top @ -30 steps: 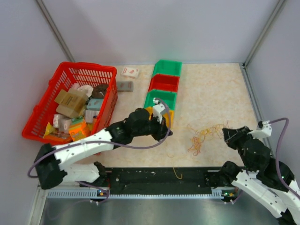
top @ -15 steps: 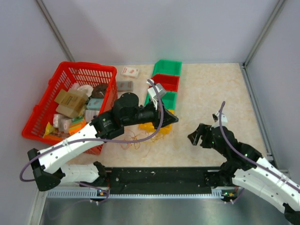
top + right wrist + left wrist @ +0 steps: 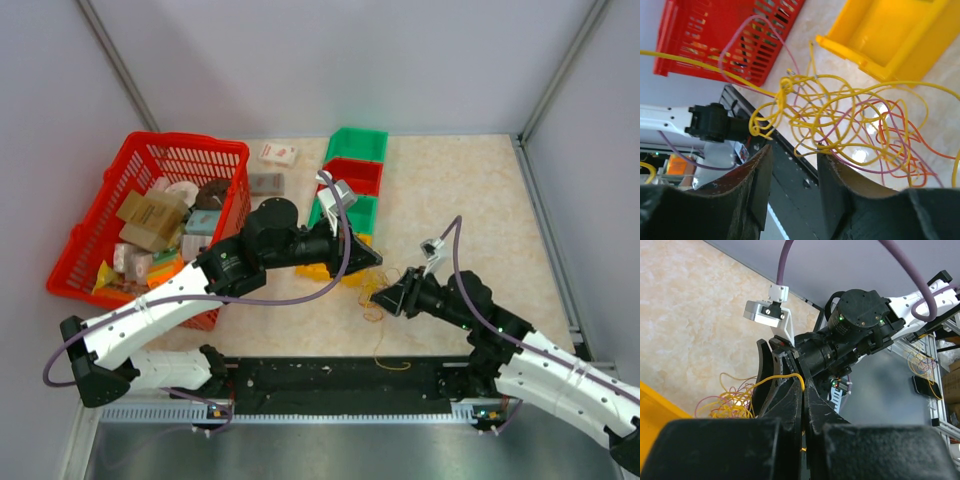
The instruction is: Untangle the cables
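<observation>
The cables (image 3: 375, 288) are a small tangle of yellow, orange and purplish-red strands hanging above the beige table (image 3: 470, 190), between the two grippers. My left gripper (image 3: 368, 258) is shut on one yellow cable (image 3: 785, 376), which arcs from its fingertips down to the tangle (image 3: 727, 402). My right gripper (image 3: 393, 298) sits at the tangle's right edge with its jaws open. In the right wrist view the tangle (image 3: 840, 115) hangs just beyond the open gripper (image 3: 795, 167), and a yellow loop touches the right fingertip (image 3: 826, 155). A loose yellow strand (image 3: 390, 364) lies on the black base.
A yellow bin (image 3: 318, 270) (image 3: 895, 30) stands just left of the tangle, under the left arm. Behind it is a row of green (image 3: 345, 212), red (image 3: 352, 177) and green (image 3: 357, 145) bins. A red basket (image 3: 150, 220) of packets is at far left. Small packets (image 3: 278, 154) lie behind.
The tangle now hangs right of the yellow bin, not left of it. My right gripper has moved left up to it. The left gripper has risen.
</observation>
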Controlling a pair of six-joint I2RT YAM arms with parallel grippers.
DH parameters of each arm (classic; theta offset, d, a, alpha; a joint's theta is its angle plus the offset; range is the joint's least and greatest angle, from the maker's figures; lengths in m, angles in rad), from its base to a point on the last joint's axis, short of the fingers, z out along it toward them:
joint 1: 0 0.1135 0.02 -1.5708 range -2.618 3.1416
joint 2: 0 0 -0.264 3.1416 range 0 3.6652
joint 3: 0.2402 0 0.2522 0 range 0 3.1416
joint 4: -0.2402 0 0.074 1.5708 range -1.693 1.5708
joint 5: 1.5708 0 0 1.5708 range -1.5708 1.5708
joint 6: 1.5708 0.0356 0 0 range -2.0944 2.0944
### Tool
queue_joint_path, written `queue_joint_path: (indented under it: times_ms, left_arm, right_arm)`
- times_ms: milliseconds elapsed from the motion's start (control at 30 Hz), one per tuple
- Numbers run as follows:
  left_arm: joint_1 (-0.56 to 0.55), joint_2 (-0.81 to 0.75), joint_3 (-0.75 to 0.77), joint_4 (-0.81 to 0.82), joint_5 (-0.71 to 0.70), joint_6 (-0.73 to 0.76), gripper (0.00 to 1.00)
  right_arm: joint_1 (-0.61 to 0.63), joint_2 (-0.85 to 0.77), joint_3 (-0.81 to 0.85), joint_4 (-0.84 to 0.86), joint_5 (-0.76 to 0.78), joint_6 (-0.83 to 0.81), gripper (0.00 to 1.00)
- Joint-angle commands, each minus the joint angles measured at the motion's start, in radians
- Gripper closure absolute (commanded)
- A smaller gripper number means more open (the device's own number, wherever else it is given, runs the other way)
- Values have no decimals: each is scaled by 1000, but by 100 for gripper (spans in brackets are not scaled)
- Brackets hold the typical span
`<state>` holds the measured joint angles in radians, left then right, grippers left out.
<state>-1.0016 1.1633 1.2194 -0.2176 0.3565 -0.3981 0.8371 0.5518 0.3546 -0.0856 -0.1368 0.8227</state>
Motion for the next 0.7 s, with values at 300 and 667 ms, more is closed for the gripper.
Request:
queue_joint_path:
  times_ms: [300,667]
  left_arm:
    - [-3,-7,5,87,24,-5,100]
    - [-3,-13,-6,98,27,-19,100]
  right_arm:
    - [20,-50,61,-11,2,91,53]
    - [26,-18,195,-201,177,135,45]
